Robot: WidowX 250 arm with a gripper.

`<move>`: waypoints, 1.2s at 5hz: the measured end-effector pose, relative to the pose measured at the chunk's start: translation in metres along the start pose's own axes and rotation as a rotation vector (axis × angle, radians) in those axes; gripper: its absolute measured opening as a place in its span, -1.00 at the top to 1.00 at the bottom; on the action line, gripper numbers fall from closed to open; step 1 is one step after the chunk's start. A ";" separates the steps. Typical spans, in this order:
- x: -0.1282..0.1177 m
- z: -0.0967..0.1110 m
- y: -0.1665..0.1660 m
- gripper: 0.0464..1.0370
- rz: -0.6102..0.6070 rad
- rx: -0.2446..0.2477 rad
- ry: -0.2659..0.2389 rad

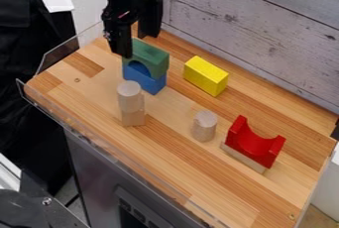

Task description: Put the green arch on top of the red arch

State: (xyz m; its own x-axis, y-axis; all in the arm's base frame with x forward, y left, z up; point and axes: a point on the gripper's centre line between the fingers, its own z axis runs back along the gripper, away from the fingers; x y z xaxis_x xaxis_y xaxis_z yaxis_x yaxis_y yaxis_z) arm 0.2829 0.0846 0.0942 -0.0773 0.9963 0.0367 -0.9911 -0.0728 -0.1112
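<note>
Pale planks (265,19) rose behind the wooden worktop (175,172). At the green arch (153,59) hung the gripper (138,43), fingers spread wide; beneath that arch sat a blue block (157,84), near it a yellow block (208,75), well apart from it the red arch (250,144).

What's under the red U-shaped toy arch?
Under the red arch, a flat pale wooden block; its long near side shows below the arch. The arch covers the block's top, and its far side is hidden too.
</note>
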 end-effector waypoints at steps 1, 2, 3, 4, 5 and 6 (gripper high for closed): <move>0.002 0.003 -0.004 -0.92 0.005 -0.019 -0.004; 0.002 -0.001 -0.008 -0.92 0.009 -0.023 -0.001; 0.002 -0.009 -0.009 -0.92 0.011 0.008 0.005; 0.002 -0.018 -0.007 -0.92 0.019 0.037 0.011; 0.004 -0.026 -0.008 -0.92 0.026 0.056 0.012; 0.005 -0.033 -0.012 -0.92 0.035 0.067 0.016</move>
State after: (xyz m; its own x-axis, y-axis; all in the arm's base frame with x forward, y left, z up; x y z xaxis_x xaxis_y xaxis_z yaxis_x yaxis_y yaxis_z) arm 0.2976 0.0923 0.0632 -0.1110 0.9937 0.0176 -0.9929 -0.1101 -0.0451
